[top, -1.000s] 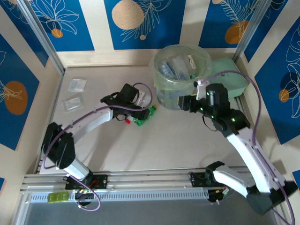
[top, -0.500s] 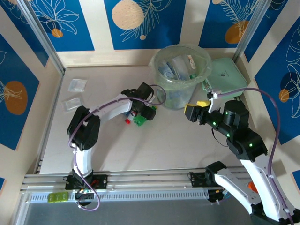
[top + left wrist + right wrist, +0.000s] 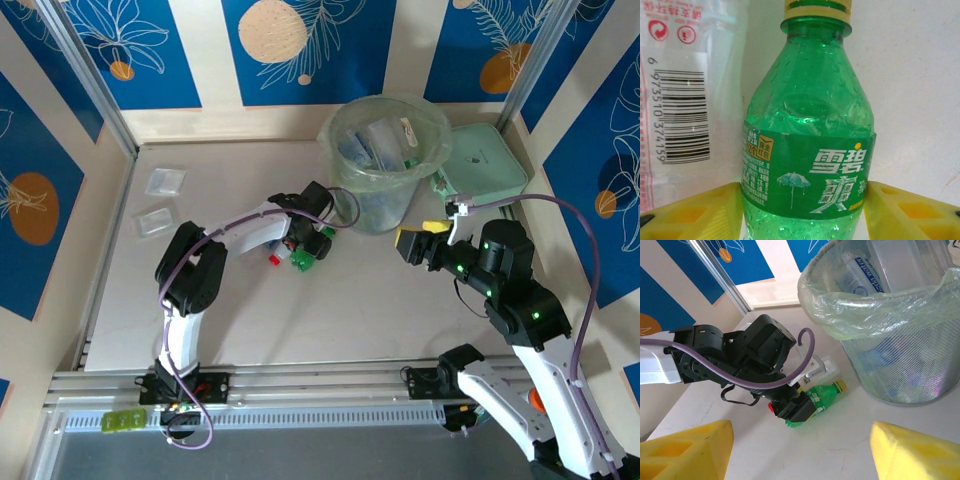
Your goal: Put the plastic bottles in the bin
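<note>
Pinched around the green bottle [image 3: 810,125], the left jaws hold one yellow pad [image 3: 695,210] against each side of its labelled body, just below the shoulder (how hard they press cannot be told). That bottle lies on the worktop [image 3: 380,300], in front of the bin [image 3: 392,205] and a little to its left. Its yellow cap [image 3: 840,385] points toward the bin's wall without touching it. Just beside the green bottle, on its left in the left wrist view, lies a pale bottle with a barcode label [image 3: 685,100]. A small red cap [image 3: 272,258] shows on the worktop close to the left jaws in the top view.

The right jaws stand wide open with nothing between them, their yellow fingertips [image 3: 690,450] far apart at the bottom of the right wrist view. They hang above bare worktop near the bin's front right side, well apart from the green bottle.

The bin is grey wire mesh, lined with a thin pale-green bag, and stands upright toward the far middle of the worktop. Several clear bottles with blue labels [image 3: 865,275] lie inside it. A pale-green box stands to its right (near the wall), and two clear packets [image 3: 165,181] lie well apart from everything, by the left wall.
</note>
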